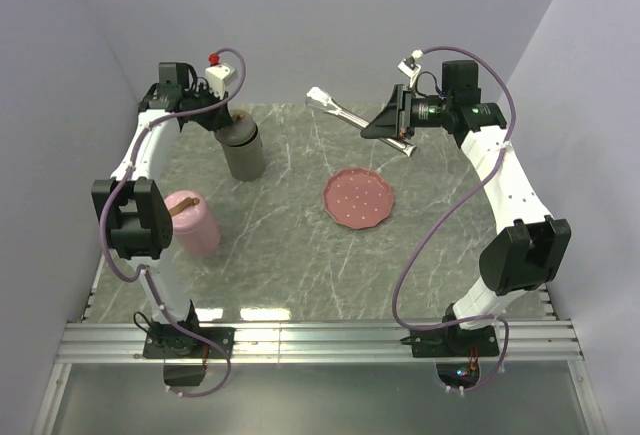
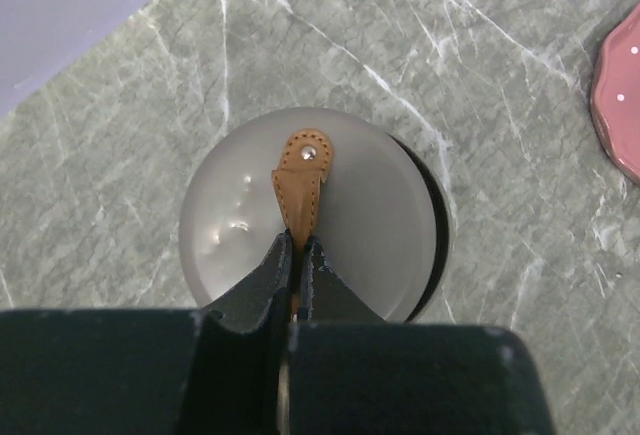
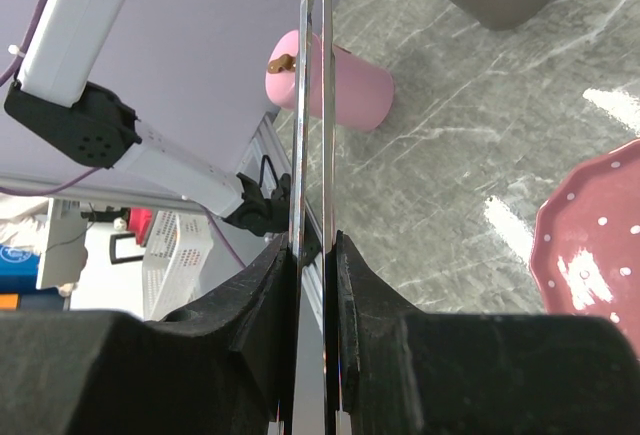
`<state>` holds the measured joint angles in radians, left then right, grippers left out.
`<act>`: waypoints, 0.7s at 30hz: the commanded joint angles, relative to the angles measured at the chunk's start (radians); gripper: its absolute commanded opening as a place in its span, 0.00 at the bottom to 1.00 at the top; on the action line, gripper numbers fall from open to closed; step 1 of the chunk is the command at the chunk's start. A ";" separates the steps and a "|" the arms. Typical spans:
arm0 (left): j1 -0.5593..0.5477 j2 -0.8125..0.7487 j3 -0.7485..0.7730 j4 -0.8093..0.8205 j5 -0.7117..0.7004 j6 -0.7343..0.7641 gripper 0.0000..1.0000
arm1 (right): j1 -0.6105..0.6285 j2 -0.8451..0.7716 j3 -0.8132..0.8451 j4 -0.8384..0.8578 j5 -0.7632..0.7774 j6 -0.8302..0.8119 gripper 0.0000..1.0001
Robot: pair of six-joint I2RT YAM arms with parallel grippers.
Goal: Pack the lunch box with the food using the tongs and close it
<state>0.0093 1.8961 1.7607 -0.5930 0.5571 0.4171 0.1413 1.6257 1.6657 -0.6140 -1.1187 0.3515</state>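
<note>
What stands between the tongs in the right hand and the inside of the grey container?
Its lid covers the mouth, with the left hand shut on the lid's tan tab. Over the table between the tongs and the grey container nothing else visible intrudes.

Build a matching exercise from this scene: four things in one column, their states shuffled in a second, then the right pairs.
Things
1. tongs
2. brown tab on the grey lid
3. pink plate
4. pink container

States
A. standing upright on the table, ungripped
B. pinched by the shut left gripper
C. lying flat on the table, no food on it
D. clamped in the shut right gripper

Pairs: 1-D, 2-B, 3-C, 4-A
</note>
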 commanded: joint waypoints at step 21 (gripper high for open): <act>-0.049 0.037 0.080 -0.102 -0.051 -0.031 0.00 | -0.008 -0.009 -0.001 0.028 -0.027 0.000 0.24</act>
<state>-0.0345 1.9163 1.8111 -0.6796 0.5167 0.3969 0.1410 1.6257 1.6604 -0.6140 -1.1191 0.3508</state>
